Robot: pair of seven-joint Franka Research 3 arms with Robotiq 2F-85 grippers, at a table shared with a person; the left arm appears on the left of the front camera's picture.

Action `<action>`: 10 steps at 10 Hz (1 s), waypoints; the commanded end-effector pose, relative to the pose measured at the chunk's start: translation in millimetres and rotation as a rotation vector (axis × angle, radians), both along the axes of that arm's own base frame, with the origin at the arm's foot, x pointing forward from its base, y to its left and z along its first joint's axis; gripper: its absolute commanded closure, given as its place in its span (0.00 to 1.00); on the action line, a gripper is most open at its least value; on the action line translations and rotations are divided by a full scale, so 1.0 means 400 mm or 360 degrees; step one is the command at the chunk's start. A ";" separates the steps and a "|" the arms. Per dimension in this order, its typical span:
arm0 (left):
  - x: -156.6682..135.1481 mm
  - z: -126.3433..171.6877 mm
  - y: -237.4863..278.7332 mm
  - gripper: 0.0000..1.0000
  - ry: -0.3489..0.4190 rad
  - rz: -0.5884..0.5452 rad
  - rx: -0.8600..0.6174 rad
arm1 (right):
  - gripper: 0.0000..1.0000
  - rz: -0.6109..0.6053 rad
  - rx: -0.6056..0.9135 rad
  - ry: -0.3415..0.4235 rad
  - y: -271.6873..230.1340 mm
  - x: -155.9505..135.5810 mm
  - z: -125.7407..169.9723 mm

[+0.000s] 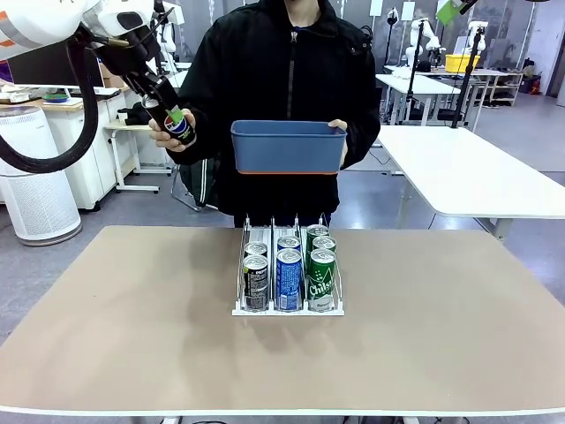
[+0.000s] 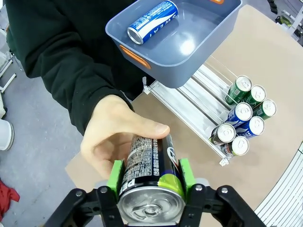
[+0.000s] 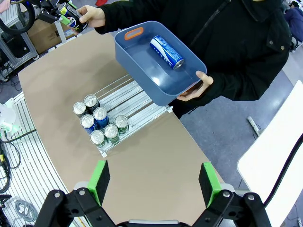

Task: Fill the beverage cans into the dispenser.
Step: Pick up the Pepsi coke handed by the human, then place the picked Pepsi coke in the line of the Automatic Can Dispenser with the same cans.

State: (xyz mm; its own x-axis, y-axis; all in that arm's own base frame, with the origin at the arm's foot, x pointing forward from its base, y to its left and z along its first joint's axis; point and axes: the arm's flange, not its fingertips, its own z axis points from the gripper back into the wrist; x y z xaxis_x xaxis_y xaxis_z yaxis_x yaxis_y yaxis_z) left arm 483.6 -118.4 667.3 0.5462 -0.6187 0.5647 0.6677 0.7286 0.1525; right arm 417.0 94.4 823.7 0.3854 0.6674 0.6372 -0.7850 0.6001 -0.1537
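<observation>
Cans, seven of them, stood at the near end of the dispenser, in the middle of the table. Beyond its far left edge, a black can was pinched by the left gripper, with a person's hand on it too. The right gripper hung with jaws spread.

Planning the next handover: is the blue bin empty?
Not empty: one blue-and-white can lies on its side inside the bin.
</observation>
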 end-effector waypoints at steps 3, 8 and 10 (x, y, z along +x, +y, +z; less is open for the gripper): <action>0.000 0.000 0.003 0.49 -0.0002 -0.0002 0.0002 | 0.00 -0.0009 0.0006 0.0004 -0.002 -0.003 -0.002; 0.000 0.000 0.003 0.49 -0.0002 -0.0002 0.0002 | 0.00 -0.0009 0.0006 0.0004 -0.002 -0.003 -0.002; 0.000 0.000 0.003 0.49 -0.0002 -0.0002 0.0002 | 0.00 -0.0009 0.0006 0.0004 -0.002 -0.003 -0.002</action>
